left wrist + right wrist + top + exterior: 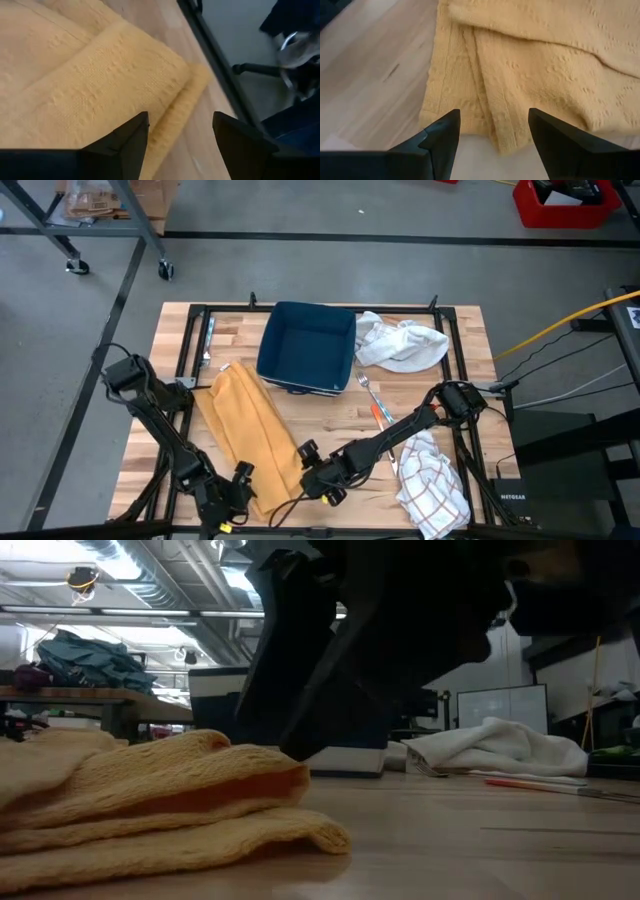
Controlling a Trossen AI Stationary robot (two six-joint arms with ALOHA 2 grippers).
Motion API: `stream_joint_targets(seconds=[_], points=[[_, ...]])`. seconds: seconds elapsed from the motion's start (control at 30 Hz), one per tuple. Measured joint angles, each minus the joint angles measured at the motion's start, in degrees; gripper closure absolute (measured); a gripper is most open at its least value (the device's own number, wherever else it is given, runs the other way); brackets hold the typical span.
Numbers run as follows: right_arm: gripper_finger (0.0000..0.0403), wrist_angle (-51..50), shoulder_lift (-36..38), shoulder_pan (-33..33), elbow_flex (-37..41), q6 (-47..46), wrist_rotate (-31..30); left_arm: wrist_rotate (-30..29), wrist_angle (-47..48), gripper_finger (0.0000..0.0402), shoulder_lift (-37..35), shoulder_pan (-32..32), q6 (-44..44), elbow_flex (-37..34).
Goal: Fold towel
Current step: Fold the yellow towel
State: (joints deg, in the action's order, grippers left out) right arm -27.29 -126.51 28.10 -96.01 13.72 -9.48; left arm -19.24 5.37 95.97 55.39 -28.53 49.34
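A yellow towel [247, 431] lies folded into a long strip on the wooden table, running from the far left toward the near edge; its layered near end shows in the low view [170, 800]. My left gripper [238, 488] is open just above the towel's near corner [165, 107]. My right gripper [312, 470] is open beside the towel's near right edge [485, 100], fingers on either side of the edge folds without touching.
A dark blue bin [307, 347] stands at the far middle. A white cloth [402, 343] lies to its right, a checked cloth [432, 480] at the near right. A metal fork and a knife with an orange handle [373, 402] lie between them.
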Motion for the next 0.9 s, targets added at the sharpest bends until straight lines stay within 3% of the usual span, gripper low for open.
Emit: stream_joint_targets(seconds=[0.37,0.6,0.73,0.9], points=[[0.0164,1.22,-3.24,0.04,0.0,0.23,4.58,-0.25,-1.67,0.0187,5.02,-2.0,3.46,0.04],[0.0164,4.79,-4.7,-0.04,-0.15,0.01,4.39,-0.42,-1.67,0.0191,5.16,-1.55,-0.97,0.07],[0.018,5.26,-4.83,-0.11,-0.11,-2.31,6.81,-0.68,-1.66,0.0226,5.16,-0.74,-4.57,0.07],[0.0255,7.26,-5.43,0.7,-0.06,-9.18,12.43,-0.6,-1.98,0.0308,5.16,0.84,-10.15,0.07]])
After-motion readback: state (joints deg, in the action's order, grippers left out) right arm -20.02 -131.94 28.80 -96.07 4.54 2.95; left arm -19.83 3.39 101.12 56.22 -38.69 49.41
